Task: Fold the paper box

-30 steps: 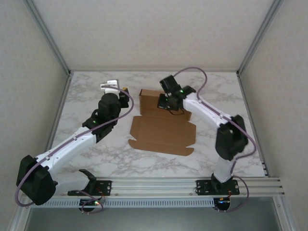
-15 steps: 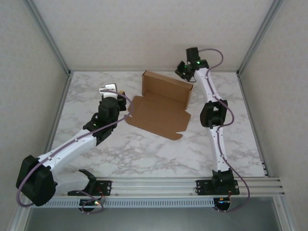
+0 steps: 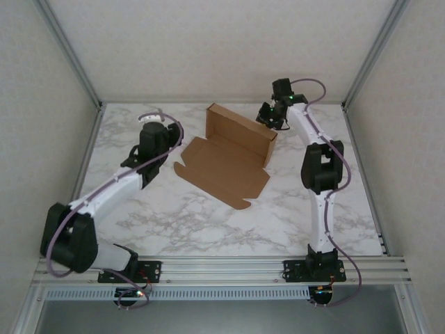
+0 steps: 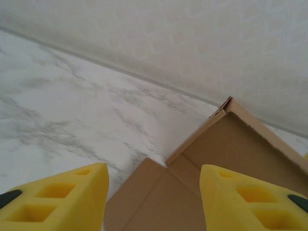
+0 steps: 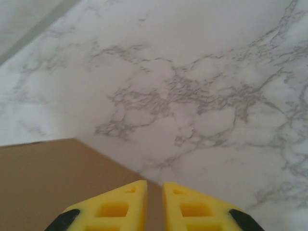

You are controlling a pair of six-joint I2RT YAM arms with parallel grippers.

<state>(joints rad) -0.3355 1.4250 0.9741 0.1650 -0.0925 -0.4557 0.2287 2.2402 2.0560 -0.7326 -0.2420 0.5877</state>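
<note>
The paper box [image 3: 222,163] lies skewed on the marble table [image 3: 174,223], a brown cardboard sheet with its far wall folded upright and its lid panel flat toward me. My left gripper [image 3: 169,139] hovers just left of it. In the left wrist view it [image 4: 154,192] is open, with the box's far-left corner beyond the yellow fingers [image 4: 57,197]. My right gripper [image 3: 268,115] is at the upright wall's far right end. In the right wrist view it [image 5: 154,185] shows a narrow gap between the jaws, with cardboard [image 5: 48,183] below and nothing pinched.
The enclosure's back wall [image 3: 222,49] rises right behind the box and the right gripper. Side walls with metal posts [image 3: 76,62] close in the table. Bare marble stretches in front of the box, toward the rail [image 3: 229,268] that carries the arm bases.
The box has been dragged toward the back and turned. The right arm stretched far back with it, and its jaws have parted slightly. The left gripper dropped and turned a little.
</note>
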